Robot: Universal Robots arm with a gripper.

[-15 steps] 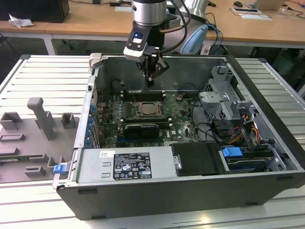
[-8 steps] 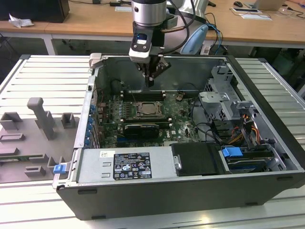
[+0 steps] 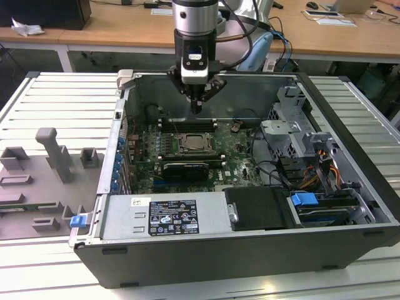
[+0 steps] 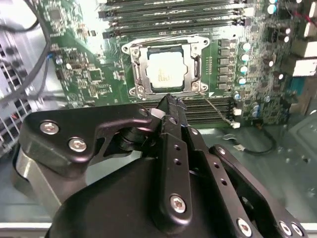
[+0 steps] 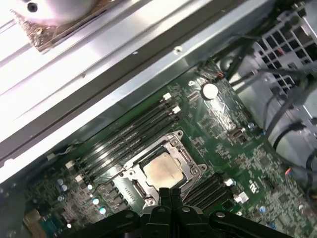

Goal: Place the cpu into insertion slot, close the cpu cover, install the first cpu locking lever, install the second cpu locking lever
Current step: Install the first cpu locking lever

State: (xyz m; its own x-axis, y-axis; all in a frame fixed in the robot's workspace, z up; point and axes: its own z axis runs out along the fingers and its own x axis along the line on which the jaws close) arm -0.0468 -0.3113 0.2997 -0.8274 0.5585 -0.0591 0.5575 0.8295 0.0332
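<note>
The jaws are together, tips meeting in a narrow point with nothing seen between them. In the exterior view they hang from the arm (image 3: 195,25) inside the open computer case (image 3: 350,187), clear of the board, over the memory sticks (image 3: 185,125) at 12 o'clock from the insertion slot (image 4: 194,67).

The cpu (image 3: 195,143) lies flat in that slot, its pale face showing in both wrist views (image 4: 166,73) (image 5: 163,171). The cpu cover (image 4: 163,47) lies down around it, framing the chip. In the second wrist view a thin wire lever (image 4: 214,107) runs out from one socket corner across the neighbouring sticks; whether it is latched I cannot tell.

For room, in the exterior view: the case's rear wall (image 3: 250,87) stands close at 12 o'clock of the jaws, the drive cage (image 3: 294,125) and loose cables (image 3: 275,172) crowd 3 o'clock, the grey power supply box (image 3: 162,215) blocks 6 o'clock, and blue-tabbed card edges (image 3: 117,169) line 9 o'clock. Above the socket the space is open. The case sits on a ribbed counter (image 3: 56,100).
</note>
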